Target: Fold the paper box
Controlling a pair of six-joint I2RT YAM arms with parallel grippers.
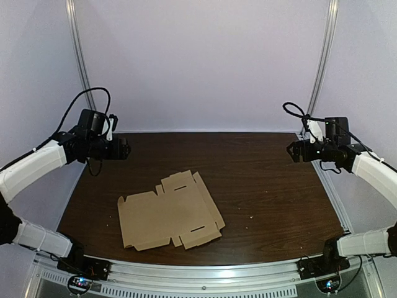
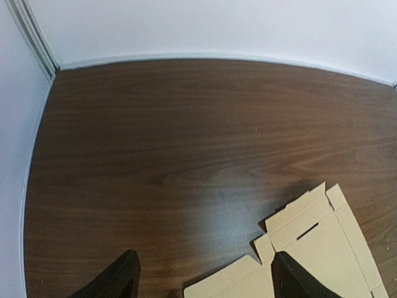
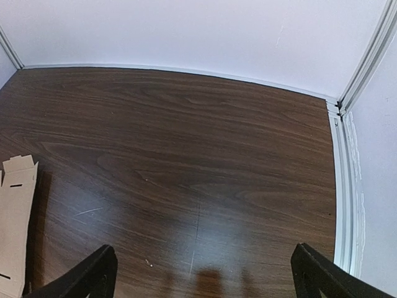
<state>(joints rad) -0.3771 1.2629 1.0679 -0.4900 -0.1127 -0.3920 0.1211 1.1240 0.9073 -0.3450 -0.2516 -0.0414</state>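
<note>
The flat tan cardboard box blank lies unfolded on the dark wood tabletop, front and left of centre. The left end effector and right end effector hover released, empty, well apart from it. I would pin 1 panel, then lift a flap along its crease.

The top external camera looked down from above and behind both arms, across the whole table. Each wrist camera hung high at its own side, tilted down toward the far wall. All three views shared part of the flat paper box.
</note>
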